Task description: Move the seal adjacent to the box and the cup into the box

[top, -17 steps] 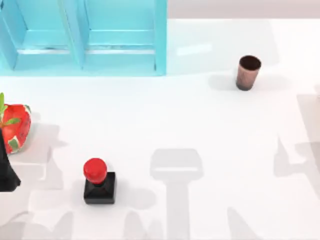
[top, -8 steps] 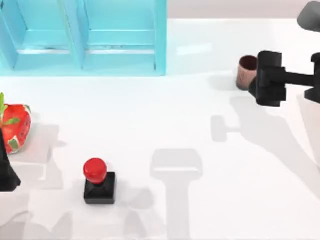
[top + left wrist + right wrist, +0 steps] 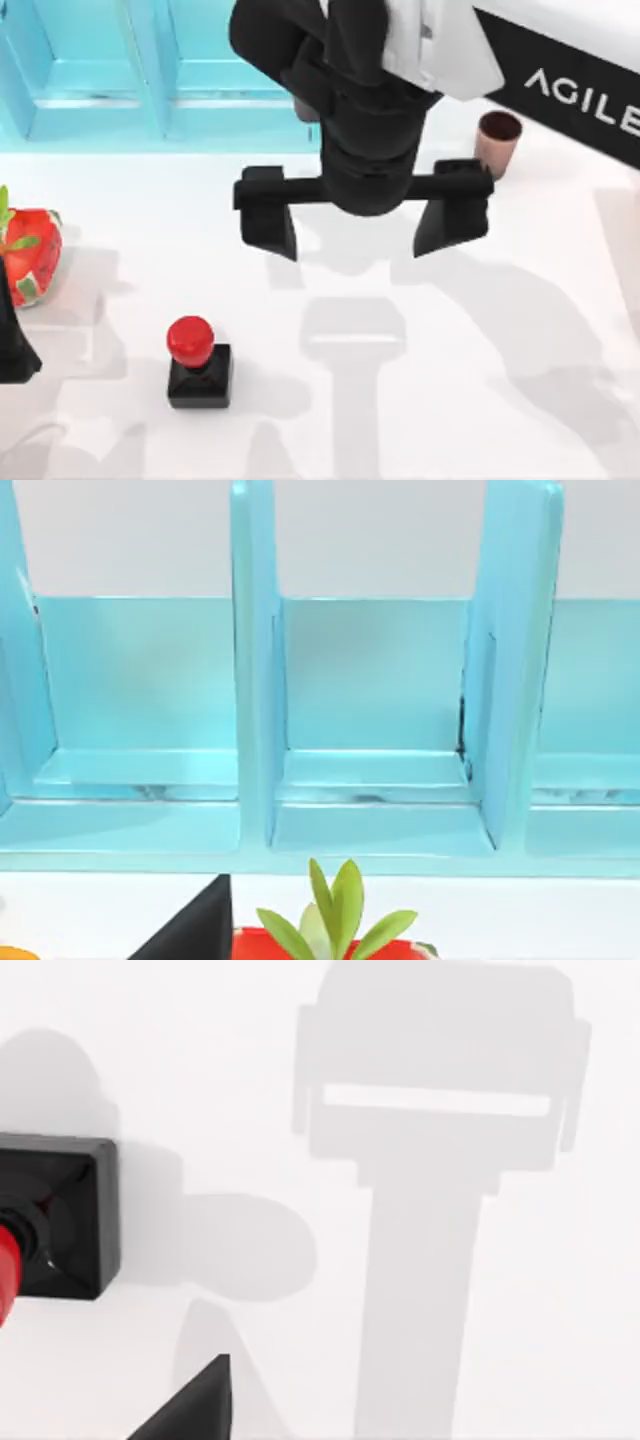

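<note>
Right arm: glossy black rounded wrist housing under a white shell panel | black link lettered "AGILE" in white capitals | right gripper [image 3: 365,222]: matte black crossbar carrying two blocky, tapering black fingers [image 3: 268,222] | left gripper [image 3: 14,345]: a dark black pointed wedge at the table's left edge

Rendered simulation: blank white table [image 3: 520,400]

Box [image 3: 165,75] at table's [image 3: 520,380] far left; cup [image 3: 497,143] upright to its right, well apart. Seal [image 3: 198,362] stands near the front, left of centre, with the strawberry [image 3: 32,255] at the left edge behind it. Right gripper [image 3: 362,215] hangs over mid-table, between box and cup, behind the seal.
</note>
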Robot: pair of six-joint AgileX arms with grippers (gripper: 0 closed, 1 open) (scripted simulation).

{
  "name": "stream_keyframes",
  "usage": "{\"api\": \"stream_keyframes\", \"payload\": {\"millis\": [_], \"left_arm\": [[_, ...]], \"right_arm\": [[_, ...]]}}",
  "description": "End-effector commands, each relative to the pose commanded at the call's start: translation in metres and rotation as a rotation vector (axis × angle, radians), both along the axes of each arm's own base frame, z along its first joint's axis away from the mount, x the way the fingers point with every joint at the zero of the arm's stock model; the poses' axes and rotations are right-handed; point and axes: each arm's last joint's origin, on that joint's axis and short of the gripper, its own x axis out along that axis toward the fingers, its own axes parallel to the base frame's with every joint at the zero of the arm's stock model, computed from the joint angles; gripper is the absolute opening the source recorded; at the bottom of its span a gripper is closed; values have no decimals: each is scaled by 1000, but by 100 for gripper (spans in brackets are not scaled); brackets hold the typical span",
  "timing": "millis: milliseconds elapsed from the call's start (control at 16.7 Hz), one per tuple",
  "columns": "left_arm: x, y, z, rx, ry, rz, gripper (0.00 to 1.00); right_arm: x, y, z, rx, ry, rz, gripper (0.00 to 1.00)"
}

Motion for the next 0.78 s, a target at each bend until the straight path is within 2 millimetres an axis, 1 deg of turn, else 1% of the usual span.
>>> {"api": "stream_keyframes", "payload": {"millis": [180,300,360,540,660,780], "left_arm": [[0,0,0,0,0,0,100],[0,0,0,0,0,0,100],[0,0,0,0,0,0,100],[0,0,0,0,0,0,100],[0,0,0,0,0,0,100],[0,0,0,0,0,0,100]], "right_arm": [[-4,57,-24,-82,35,-8,100],[-11,86,-37,-104,26,-16,100],[-16,98,-41,-104,14,-21,100],[-31,122,-48,-79,-29,-38,100],[-40,131,-50,-54,-55,-48,100],[-46,136,-51,-32,-75,-57,100]]}}
